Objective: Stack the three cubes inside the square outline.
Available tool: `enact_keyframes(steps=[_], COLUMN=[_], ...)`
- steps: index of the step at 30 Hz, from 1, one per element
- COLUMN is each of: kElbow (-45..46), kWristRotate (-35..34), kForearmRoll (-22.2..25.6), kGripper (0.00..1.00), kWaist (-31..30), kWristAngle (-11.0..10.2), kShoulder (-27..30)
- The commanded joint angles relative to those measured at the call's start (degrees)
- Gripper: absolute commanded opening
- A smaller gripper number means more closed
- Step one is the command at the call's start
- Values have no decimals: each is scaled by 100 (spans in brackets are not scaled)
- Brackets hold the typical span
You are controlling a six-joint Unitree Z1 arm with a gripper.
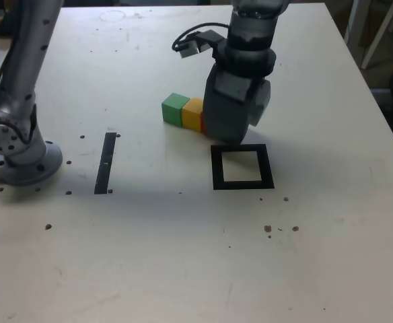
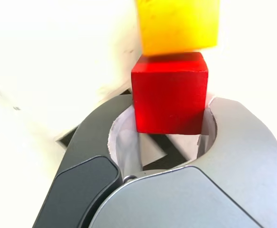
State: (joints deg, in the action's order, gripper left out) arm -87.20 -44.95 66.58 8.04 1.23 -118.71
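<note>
In the exterior view the green cube (image 1: 175, 108) and the yellow cube (image 1: 193, 114) sit side by side on the table. My gripper (image 1: 227, 131) stands low right beside the yellow one and hides nearly all of the red cube, just behind the square outline (image 1: 242, 184). In the wrist view the red cube (image 2: 169, 97) fills the gap of my gripper (image 2: 169, 121), with the jaws against its two sides. The yellow cube (image 2: 176, 26) touches the red one's far face. Parts of the black square outline (image 2: 164, 159) show beneath the jaws.
A straight black strip (image 1: 105, 163) lies on the table toward the exterior view's left. The arm's base (image 1: 21, 158) stands at the table's left edge. A black cable loops off the wrist (image 1: 193, 40). Small dark specks dot the tabletop.
</note>
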Motion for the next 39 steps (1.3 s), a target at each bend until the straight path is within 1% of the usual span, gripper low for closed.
enact_keyframes(steps=[1, 7, 10, 14, 19, 22, 26, 31, 39], kElbow=[-25, -70, -96, -123, -87, -78, -121, -111, -76], kWristRotate=[227, 1072, 1711, 2735, 3523, 3774, 3950, 4010, 4010], kForearmRoll=[130, 375, 455, 567, 721, 761, 737, 635, 324], kGripper=[35, 35, 35, 35, 35, 35, 35, 35, 35], kWaist=[-148, -535, -655, -785, -909, -995, -1141, -1318, -1531], kWristAngle=[-25, 7, 64, 179, 238, 214, 122, 24, 2], kShoulder=[108, 285, 346, 375, 381, 383, 353, 241, -5])
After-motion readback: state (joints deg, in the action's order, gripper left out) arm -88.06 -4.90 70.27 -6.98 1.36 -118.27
